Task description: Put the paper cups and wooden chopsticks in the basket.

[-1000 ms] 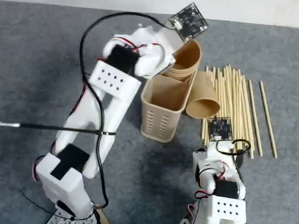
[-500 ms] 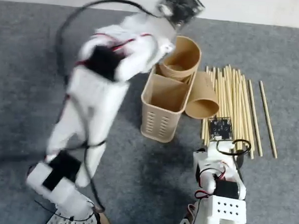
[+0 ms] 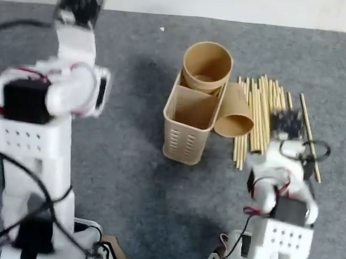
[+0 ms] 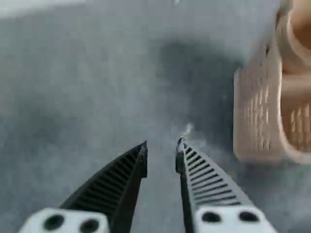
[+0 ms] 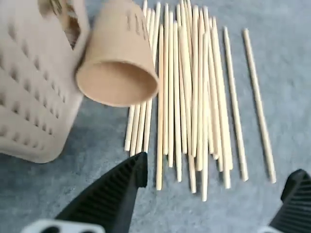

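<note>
No readable text, labels or numbers anywhere.

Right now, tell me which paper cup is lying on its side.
The tipped cup leaning against the basket, over the chopsticks, its mouth open sideways. The other cup stands upright inside the basket.

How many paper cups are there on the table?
2 in plain sight. An upright cup stands in the basket's far compartment, perhaps with more nested inside. A tipped cup lies on its side against the basket, on the chopsticks.
</note>
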